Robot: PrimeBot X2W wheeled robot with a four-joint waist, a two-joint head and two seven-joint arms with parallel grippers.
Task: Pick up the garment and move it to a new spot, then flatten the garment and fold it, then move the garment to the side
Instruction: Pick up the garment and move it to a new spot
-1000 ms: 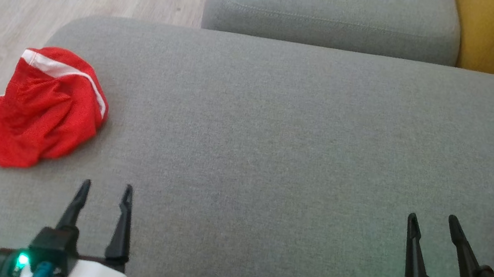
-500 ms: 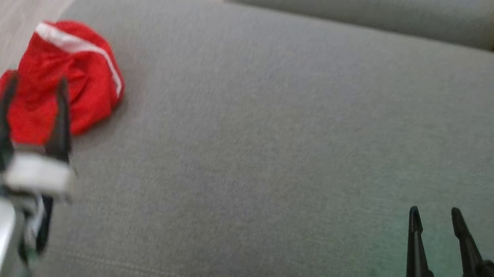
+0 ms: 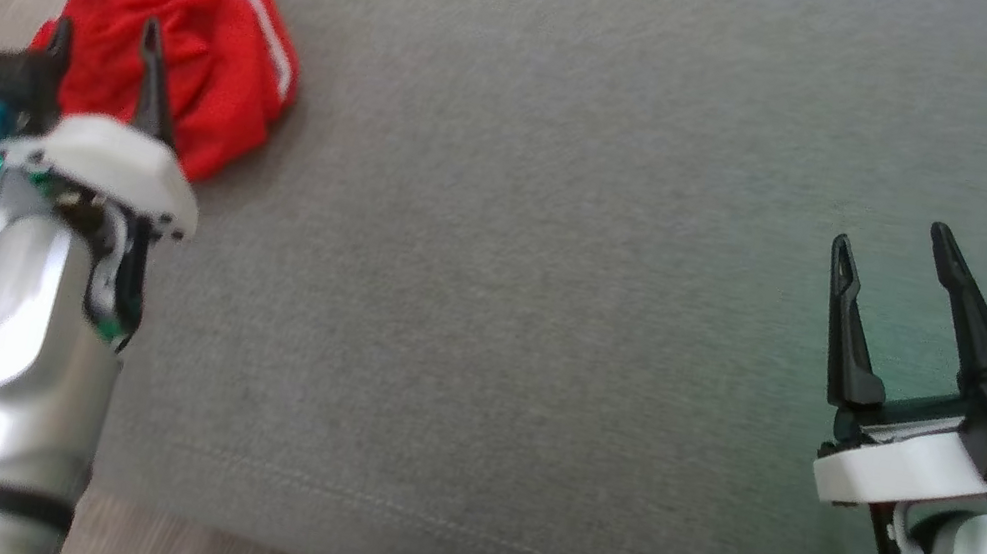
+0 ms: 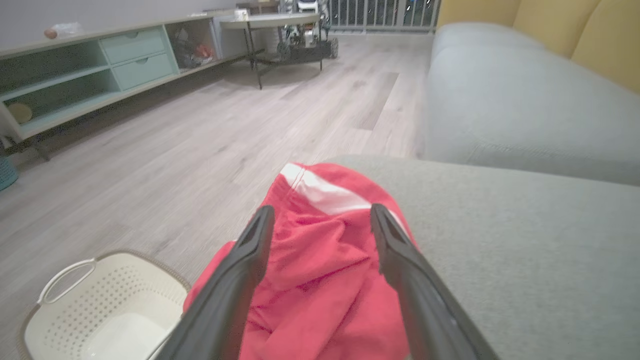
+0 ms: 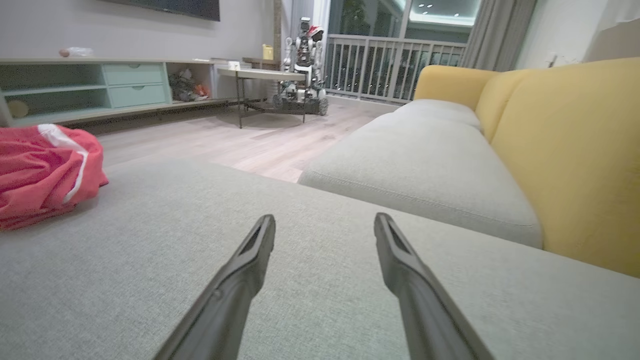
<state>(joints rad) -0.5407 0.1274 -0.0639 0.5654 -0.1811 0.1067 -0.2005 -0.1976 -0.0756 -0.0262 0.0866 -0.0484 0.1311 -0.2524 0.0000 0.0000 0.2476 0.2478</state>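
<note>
One red garment with a white stripe lay crumpled at the left corner of the grey seat cushion, close to its rounded edge. Two grippers were seen. The left gripper was over the garment with its two fingers spread. Cloth showed between them in the left wrist view, but contact could not be judged. The right gripper, fingers likewise spread and holding nothing, was over bare cushion, well apart from the garment. Open cushion lay between the two. One cream perforated basket stood on the wood floor just beside that corner. A second grey cushion and yellow backrests lay beyond.
</note>
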